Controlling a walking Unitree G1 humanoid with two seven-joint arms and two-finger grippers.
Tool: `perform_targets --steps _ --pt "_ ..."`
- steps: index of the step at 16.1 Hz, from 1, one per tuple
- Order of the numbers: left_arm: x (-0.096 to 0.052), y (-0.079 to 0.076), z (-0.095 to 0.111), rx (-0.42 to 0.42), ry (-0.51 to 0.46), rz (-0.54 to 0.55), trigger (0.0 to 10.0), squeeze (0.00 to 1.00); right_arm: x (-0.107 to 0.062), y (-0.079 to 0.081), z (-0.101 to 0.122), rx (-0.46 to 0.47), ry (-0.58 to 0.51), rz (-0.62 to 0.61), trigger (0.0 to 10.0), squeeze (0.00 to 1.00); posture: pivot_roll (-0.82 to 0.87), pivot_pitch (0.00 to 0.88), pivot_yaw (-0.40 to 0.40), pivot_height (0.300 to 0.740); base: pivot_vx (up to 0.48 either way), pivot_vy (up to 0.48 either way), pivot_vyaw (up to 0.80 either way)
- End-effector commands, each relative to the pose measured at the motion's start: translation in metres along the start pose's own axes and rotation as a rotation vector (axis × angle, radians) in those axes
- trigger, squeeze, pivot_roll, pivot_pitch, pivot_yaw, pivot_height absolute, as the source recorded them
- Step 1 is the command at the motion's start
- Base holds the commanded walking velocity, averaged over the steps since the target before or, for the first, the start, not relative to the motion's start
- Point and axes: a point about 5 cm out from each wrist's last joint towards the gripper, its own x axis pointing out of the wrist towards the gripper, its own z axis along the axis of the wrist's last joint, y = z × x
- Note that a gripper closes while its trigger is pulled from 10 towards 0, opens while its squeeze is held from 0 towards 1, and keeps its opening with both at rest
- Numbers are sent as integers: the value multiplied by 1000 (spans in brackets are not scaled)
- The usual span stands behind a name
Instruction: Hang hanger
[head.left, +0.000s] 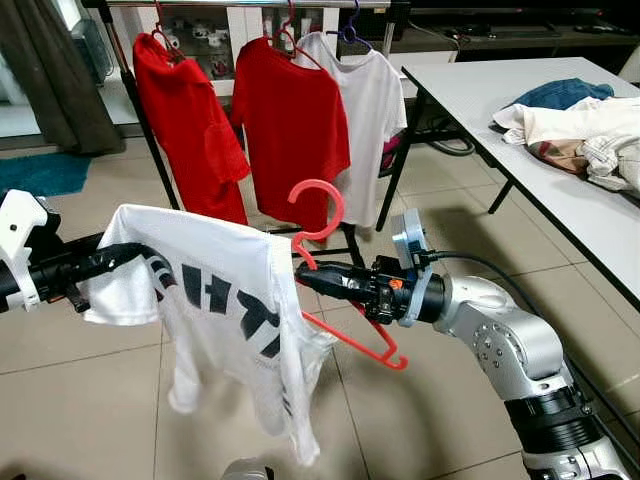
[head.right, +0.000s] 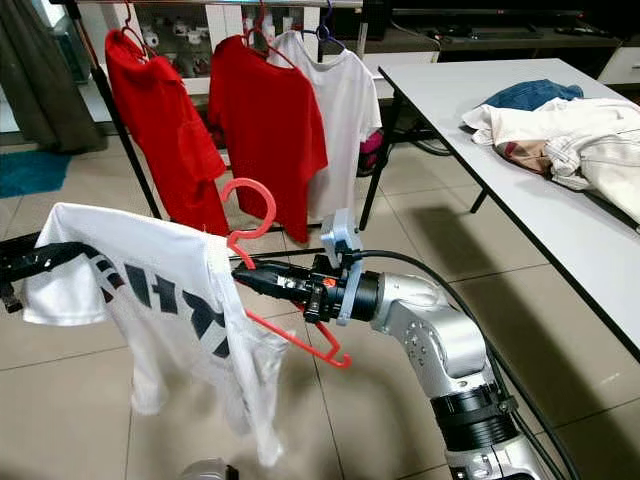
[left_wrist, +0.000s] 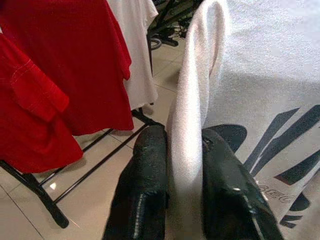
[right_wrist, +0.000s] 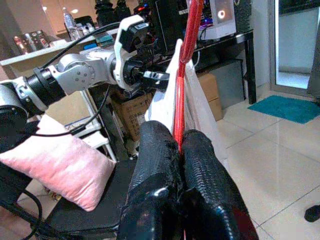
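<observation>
between my two arms, near and low, hangs the red hanger (head.left: 330, 262) with the white printed shirt (head.left: 225, 310) on it. my right gripper (head.left: 312, 276) has its jaws clamped on the hanger's neck, hook upward; my left gripper (left_wrist: 185, 165) pinches the shirt's sleeve. the rail (head.left: 250, 4) lies far and above, beyond the hook. i can't make out a free gap on the rail, cut off at the frame top.
</observation>
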Motion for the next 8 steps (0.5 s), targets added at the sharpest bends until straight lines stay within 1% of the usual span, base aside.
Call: perform_targets --steps 1,4,5,7,8 --pt "-1 3 3 25 15 7 0 0 1 6 9 -34 -29 42 10000 0 62 15 31 740 0 0 0" --pt "3 4 -1 23 7 10 0 0 2 7 9 -38 -32 50 10000 0 60 10 32 740 0 0 0" --pt "4 5 0 16 -13 24 0 0 2 7 9 -38 -32 52 10000 0 59 9 33 740 0 0 0" --pt "-1 11 1 8 -32 71 0 0 1 7 9 -37 -32 50 10000 0 59 9 35 740 0 0 0" --pt "-6 18 -3 12 -13 138 0 0 0 6 9 -37 -34 44 10000 0 60 8 35 740 0 0 0"
